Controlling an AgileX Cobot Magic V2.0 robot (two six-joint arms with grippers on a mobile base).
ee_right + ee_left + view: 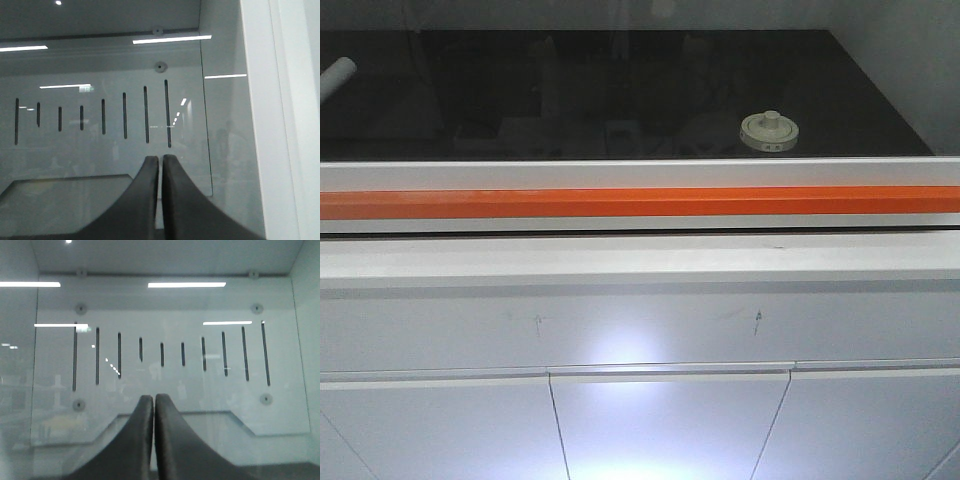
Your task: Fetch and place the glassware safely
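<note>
**Mara:** Where was the jar (771, 140) sitting?

**Ivo:** On the dark bench (570, 90), towards its right side and close to the front edge, just behind the orange strip (640, 202). It stood upright and alone. The white cylinder (336, 76) at the far left was well apart from it.

**Mara:** And the arms?

**Ivo:** Neither showed in the front view. Each wrist camera faced a slotted back panel (170, 325), not the jar. The left fingers (142, 415) were pressed together with nothing between them. The right fingers (147, 172) were drawn in to a hairline gap, also empty.

**Mara:** So the fetch had not begun. How would it handle?

**Ivo:** I judged it light, rigid, smooth and breakable. Most of what showed was the off-white lid (756, 128) with its central knob (772, 119). The glass below was barely visible.

**Mara:** Would you take the knob?

**Ivo:** No. I couldn't tell whether the lid was fastened, so lifting by the knob might leave the glass behind. I would open wide, close gently around the body below the lid, and keep it upright.
</note>
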